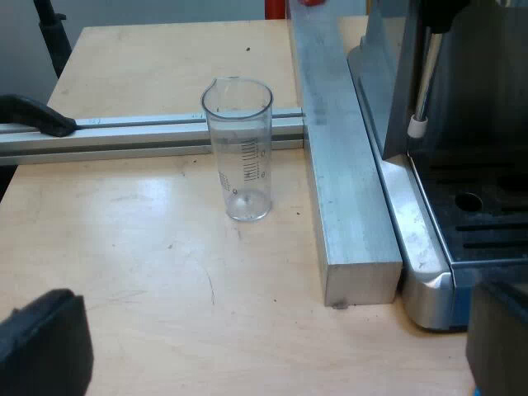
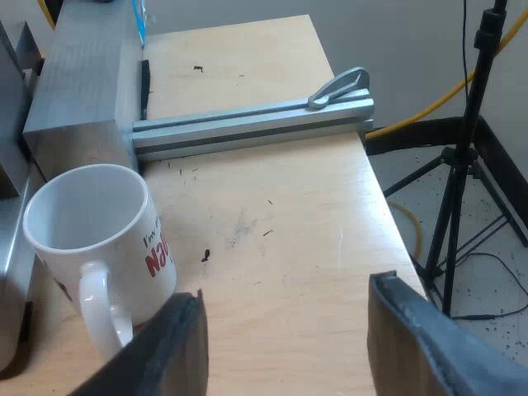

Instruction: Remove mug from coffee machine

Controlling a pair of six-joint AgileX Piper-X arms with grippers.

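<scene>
A white mug (image 2: 91, 239) with red lettering stands upright on the wooden table (image 2: 280, 223), close to a grey metal block (image 2: 82, 78). Its handle (image 2: 97, 307) points toward my right gripper (image 2: 289, 346). That gripper is open, and the mug sits just outside one of its fingers (image 2: 169, 351), with nothing between them. My left gripper (image 1: 272, 363) is open too, low over the table and short of a clear measuring glass (image 1: 238, 148). The espresso machine's drip tray (image 1: 487, 223) and steam wand (image 1: 425, 82) show beyond a long metal bar (image 1: 338, 165).
An aluminium rail (image 1: 148, 136) with a black lever crosses the table behind the glass. Another rail (image 2: 247, 124) with a grey lever lies beyond the mug. The table edge (image 2: 388, 223) drops to a floor with a tripod (image 2: 462, 165) and cables.
</scene>
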